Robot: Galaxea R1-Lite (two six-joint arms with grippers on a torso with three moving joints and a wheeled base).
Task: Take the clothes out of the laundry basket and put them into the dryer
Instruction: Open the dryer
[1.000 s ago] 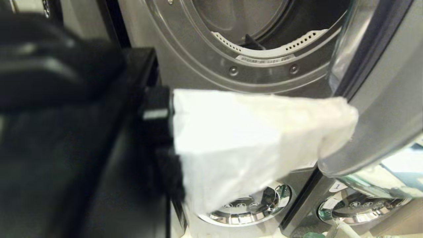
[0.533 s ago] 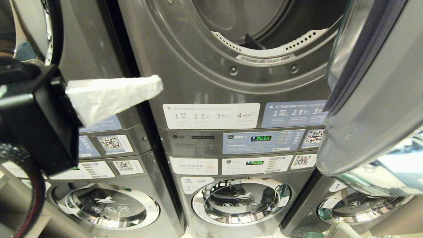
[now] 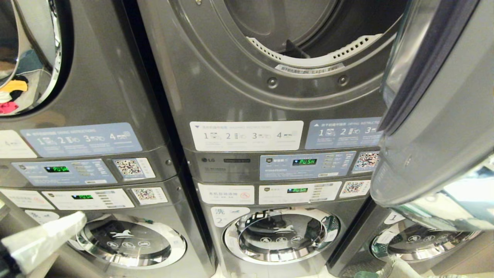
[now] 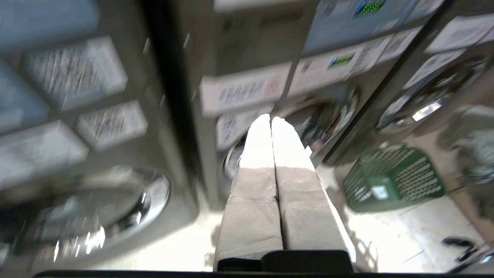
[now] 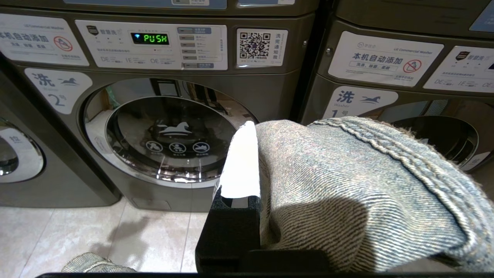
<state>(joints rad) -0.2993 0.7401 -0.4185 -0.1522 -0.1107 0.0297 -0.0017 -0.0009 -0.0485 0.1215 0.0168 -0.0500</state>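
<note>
Denim clothing [image 5: 359, 193] is seen draped over the right gripper [image 5: 247, 170], clamped in its fingers low before the washer numbered 2 [image 5: 170, 139]. Since a second ago, the left gripper [image 4: 271, 127] has been lowered from the dryer opening [image 3: 308, 34] to the lower left corner of the head view, its white-wrapped fingers pressed together and empty. The green laundry basket [image 4: 389, 177] is seen on the floor near the machines. The open dryer door [image 3: 436, 100] stands at the right.
</note>
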